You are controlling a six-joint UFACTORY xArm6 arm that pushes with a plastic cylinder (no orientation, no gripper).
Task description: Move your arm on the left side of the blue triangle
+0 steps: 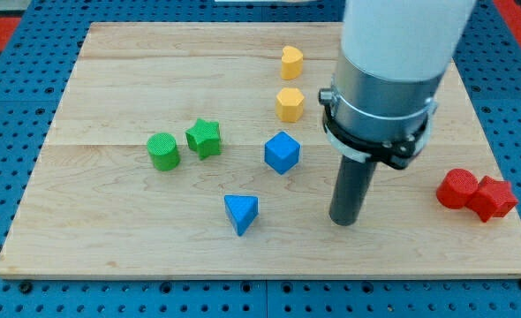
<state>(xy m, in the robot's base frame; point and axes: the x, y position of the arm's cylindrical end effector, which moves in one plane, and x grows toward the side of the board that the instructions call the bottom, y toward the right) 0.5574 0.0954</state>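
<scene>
The blue triangle [241, 213] lies on the wooden board [110, 238] near the view's bottom, a little left of centre. My tip [343, 221] rests on the board to the right of the blue triangle, about a hand's width away, at nearly the same height in the view. A blue cube [282, 153] sits above and between them. The arm's white and grey body [388, 71] rises above the rod toward the view's top right.
A green cylinder [163, 151] and a green star [204, 138] sit left of centre. Two yellow blocks [291, 62] [290, 103] stand near the top centre. Two red blocks [459, 188] [494, 198] touch at the right edge. Blue pegboard surrounds the board.
</scene>
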